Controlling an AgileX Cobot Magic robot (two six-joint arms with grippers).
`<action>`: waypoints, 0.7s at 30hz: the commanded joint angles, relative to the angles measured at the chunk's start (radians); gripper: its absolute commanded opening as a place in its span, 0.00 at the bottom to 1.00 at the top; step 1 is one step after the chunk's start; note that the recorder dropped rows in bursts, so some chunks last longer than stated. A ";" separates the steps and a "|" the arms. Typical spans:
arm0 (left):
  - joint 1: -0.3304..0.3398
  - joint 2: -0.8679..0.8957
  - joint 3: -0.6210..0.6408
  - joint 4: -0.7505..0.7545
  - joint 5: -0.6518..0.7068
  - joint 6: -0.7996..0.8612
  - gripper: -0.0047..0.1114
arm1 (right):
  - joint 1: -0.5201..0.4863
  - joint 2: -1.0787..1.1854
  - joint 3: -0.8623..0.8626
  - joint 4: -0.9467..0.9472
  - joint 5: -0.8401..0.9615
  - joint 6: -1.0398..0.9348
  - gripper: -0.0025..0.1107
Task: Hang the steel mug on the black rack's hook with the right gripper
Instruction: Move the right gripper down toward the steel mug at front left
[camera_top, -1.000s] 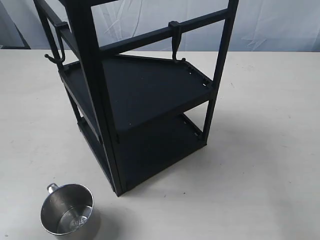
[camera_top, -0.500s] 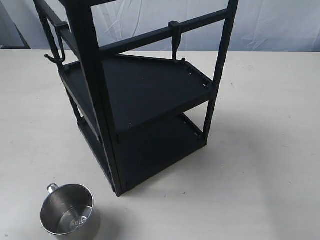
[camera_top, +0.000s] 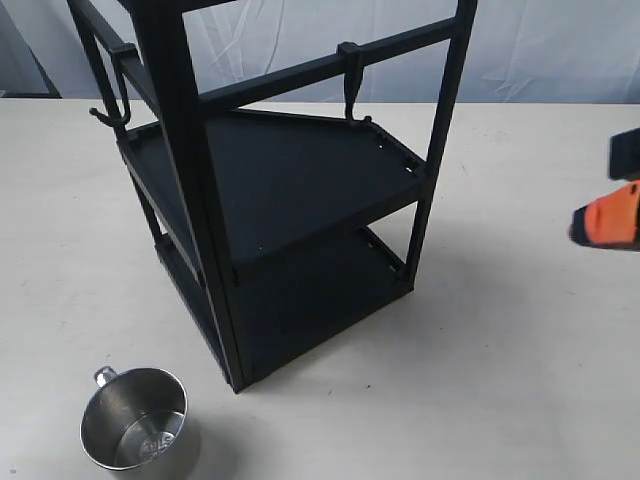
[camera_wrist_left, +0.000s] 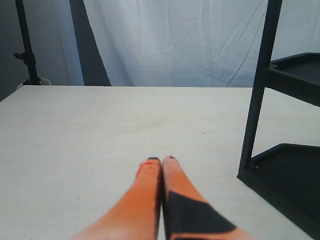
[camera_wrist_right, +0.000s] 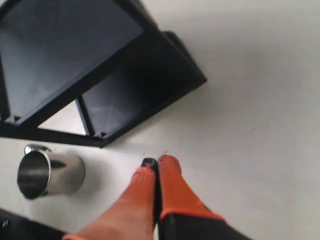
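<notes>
The steel mug (camera_top: 134, 418) stands upright on the table at the front left, its small handle toward the back left; it also shows in the right wrist view (camera_wrist_right: 49, 171). The black rack (camera_top: 280, 180) rises in the middle, with the hook (camera_top: 351, 80) hanging from its right crossbar. My right gripper (camera_top: 605, 215) enters blurred at the right edge, far from the mug; its orange fingers (camera_wrist_right: 159, 161) are shut and hold nothing. My left gripper (camera_wrist_left: 161, 160) is shut above bare table beside a rack post (camera_wrist_left: 257, 95). It is out of the exterior view.
A wider curved hook (camera_top: 115, 105) hangs on the rack's left crossbar. White cloth (camera_top: 560, 50) backs the table. In the left wrist view a dark stand (camera_wrist_left: 27, 45) rises at the table's far edge.
My right gripper has come into the exterior view at the right edge; it was out of sight before. The mug and rack have not moved.
</notes>
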 joint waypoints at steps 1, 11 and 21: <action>-0.001 -0.005 0.000 0.000 -0.004 -0.002 0.05 | 0.228 0.084 -0.023 -0.059 -0.031 0.111 0.01; -0.001 -0.005 0.000 0.000 -0.004 -0.002 0.05 | 0.868 0.399 -0.021 -0.522 -0.576 0.913 0.01; -0.001 -0.005 0.000 0.000 -0.004 -0.002 0.05 | 0.963 0.601 -0.023 -0.360 -0.742 0.929 0.56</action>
